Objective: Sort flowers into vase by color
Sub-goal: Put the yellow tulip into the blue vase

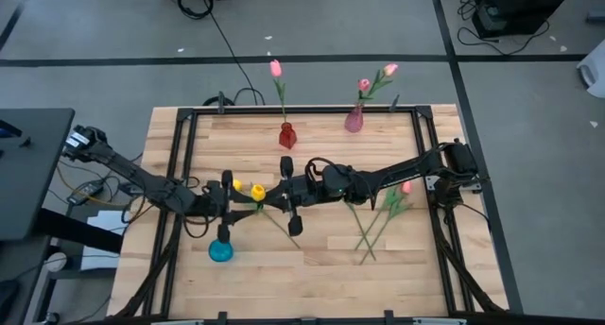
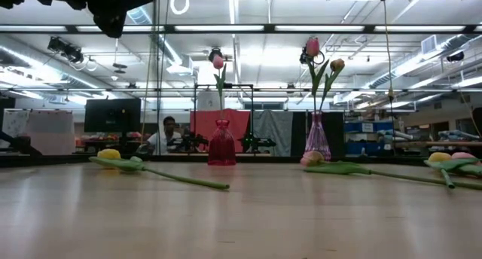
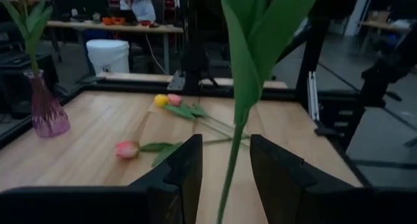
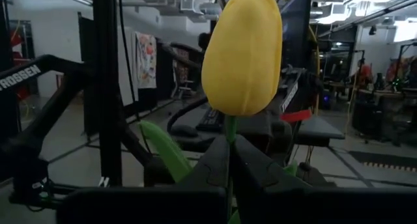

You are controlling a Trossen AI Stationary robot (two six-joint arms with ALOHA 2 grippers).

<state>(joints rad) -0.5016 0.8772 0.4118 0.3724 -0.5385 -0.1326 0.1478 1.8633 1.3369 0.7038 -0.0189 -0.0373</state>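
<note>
Above the table's middle, the right gripper (image 4: 228, 165) is clamped on a yellow tulip (image 4: 242, 51) just under its head. The left gripper (image 3: 225, 168) stands parted around its stem. Should the right let go before the left closes, the flower may drop beside the teal vase (image 1: 220, 251).

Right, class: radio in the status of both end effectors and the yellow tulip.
Right end effector shut on yellow artificial tulip. Left end effector open around its green stem. Nothing in the way.

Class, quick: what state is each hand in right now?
Left hand: open around a green stem.
Right hand: shut on the yellow tulip.
</note>
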